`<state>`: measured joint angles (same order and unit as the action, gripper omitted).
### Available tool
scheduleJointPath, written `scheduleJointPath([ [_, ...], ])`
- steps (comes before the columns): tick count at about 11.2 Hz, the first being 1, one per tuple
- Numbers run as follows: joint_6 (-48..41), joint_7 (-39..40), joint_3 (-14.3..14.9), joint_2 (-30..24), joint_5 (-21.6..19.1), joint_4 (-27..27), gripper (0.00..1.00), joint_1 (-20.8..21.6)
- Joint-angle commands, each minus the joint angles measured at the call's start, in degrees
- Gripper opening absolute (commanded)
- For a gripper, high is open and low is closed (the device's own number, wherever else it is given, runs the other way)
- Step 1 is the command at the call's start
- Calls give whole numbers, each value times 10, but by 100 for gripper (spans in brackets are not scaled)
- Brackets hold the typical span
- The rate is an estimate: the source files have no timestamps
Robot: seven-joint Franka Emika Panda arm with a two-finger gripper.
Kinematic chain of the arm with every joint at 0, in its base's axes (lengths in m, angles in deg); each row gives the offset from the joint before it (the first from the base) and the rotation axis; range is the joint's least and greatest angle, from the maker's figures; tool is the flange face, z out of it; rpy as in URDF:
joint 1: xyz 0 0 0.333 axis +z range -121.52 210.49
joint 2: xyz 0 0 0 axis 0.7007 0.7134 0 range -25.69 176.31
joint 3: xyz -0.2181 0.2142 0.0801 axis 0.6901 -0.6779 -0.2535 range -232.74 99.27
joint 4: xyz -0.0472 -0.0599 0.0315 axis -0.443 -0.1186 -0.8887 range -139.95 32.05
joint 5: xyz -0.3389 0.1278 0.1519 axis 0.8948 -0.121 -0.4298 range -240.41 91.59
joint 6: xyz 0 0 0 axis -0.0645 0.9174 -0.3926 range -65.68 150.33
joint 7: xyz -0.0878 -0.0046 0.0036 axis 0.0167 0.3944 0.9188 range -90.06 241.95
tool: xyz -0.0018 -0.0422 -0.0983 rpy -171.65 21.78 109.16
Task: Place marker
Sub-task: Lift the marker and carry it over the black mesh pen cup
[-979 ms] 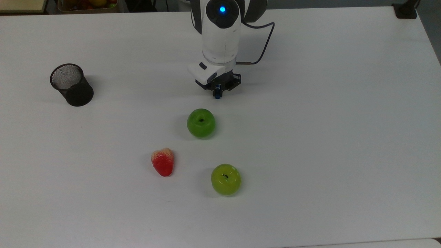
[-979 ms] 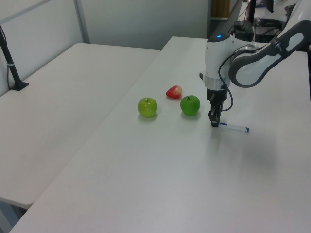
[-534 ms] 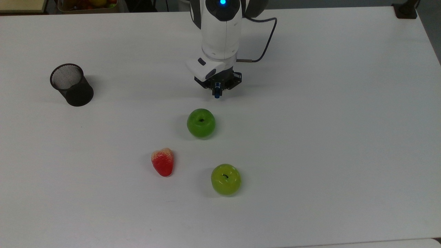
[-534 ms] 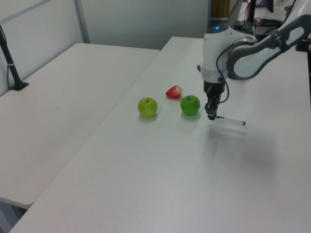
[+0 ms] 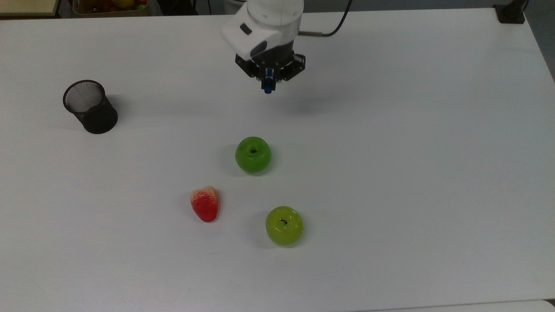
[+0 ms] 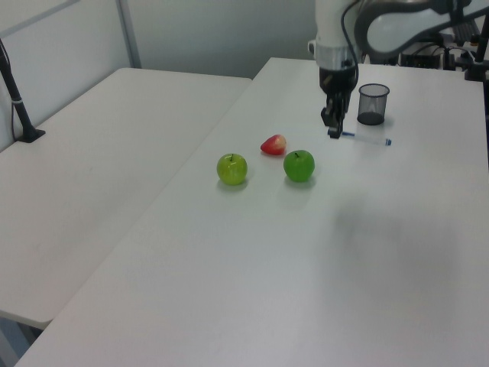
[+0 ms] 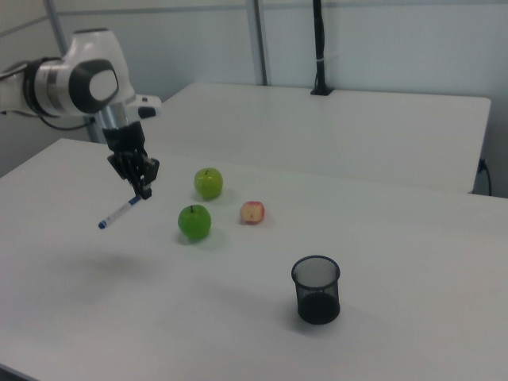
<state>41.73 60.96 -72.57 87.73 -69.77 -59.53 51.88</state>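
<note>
Mesh pen cup [image 5: 90, 106] of black wire stands empty at the top view's left on the smooth white worktop [image 5: 412, 173] — rightward, the end effector [image 5: 269, 83] hangs in the air, pinched on one end of the slim white marker [image 6: 365, 138]

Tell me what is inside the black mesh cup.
The cup looks empty: bare mesh bottom in the top view. The marker is held by the gripper, above the table.
</note>
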Motion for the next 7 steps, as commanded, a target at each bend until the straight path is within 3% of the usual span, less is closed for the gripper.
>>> scheduleJointPath([
  [1, -88, 10, 9, -18, 5, 75, 7, -2],
  [5, -127, 69, 18, -18, 0, 101, 8, -30],
  [7, -123, 118, 61, -15, -2, 100, 8, -33],
])
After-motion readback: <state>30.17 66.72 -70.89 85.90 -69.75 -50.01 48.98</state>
